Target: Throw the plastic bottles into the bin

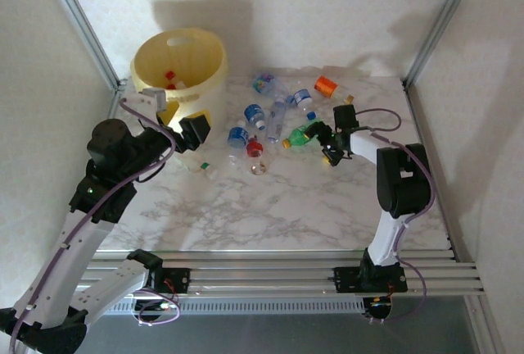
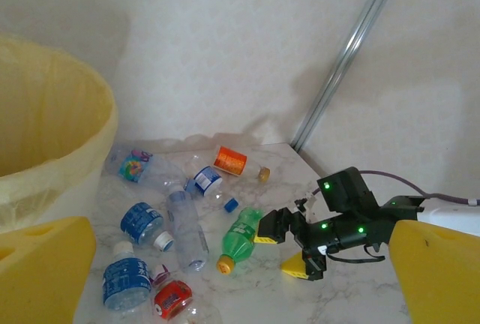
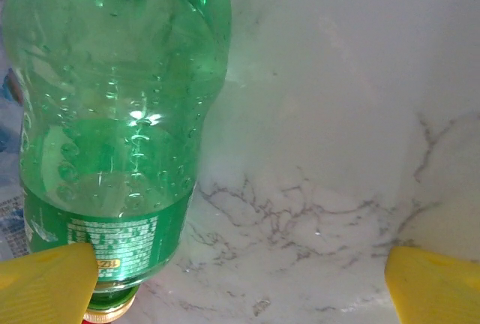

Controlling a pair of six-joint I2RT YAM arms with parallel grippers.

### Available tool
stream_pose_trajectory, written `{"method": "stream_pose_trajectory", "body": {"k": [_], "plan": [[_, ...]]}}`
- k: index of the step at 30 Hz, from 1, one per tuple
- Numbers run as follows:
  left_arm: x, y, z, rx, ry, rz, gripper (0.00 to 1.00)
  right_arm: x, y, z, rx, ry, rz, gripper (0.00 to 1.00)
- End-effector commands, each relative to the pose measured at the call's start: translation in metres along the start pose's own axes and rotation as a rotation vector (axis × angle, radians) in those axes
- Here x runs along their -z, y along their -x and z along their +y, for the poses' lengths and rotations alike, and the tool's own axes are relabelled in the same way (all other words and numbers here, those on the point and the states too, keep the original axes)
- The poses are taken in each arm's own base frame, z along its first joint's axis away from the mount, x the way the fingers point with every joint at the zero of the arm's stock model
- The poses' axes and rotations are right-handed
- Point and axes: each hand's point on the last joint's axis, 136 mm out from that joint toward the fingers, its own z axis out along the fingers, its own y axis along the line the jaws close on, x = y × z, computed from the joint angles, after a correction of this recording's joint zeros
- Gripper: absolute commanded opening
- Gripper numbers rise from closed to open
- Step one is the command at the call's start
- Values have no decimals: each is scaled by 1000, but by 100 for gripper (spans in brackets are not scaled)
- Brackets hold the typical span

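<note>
While your right claw gapes apart, the green bottle lies toward its left side, long axis across the closing line; your left claw, also apart, is farther.

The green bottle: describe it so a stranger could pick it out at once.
Start at the pale-yellow bin at the far left of the marble table, then scan right across the scattered bottles. The green bottle lies on its side by the open right end effector. It alone is green-bodied; its neighbours are clear.
</note>
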Motion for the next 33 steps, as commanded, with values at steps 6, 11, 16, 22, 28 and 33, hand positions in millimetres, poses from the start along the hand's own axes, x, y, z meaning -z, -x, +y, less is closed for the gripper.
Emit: {"method": "stream_pose_trajectory", "body": {"k": [6, 11, 16, 22, 28, 33], "plan": [[8, -1, -1, 10, 4, -13, 100, -1, 6, 30, 16, 38, -7, 98], [8, -1, 0, 9, 7, -15, 100, -13, 7, 36, 22, 8, 8, 98], [6, -4, 1, 8, 10, -11, 100, -27, 6, 34, 29, -42, 28, 97], [-1, -9, 2, 25, 2, 4, 100, -36, 0, 31, 90, -117, 50, 94], [-10, -17, -3, 27, -14, 32, 100, -39, -7, 21, 160, -186, 55, 88], [-16, -27, -7, 18, -18, 51, 100, -41, -14, 6, 199, -224, 63, 84]]}}
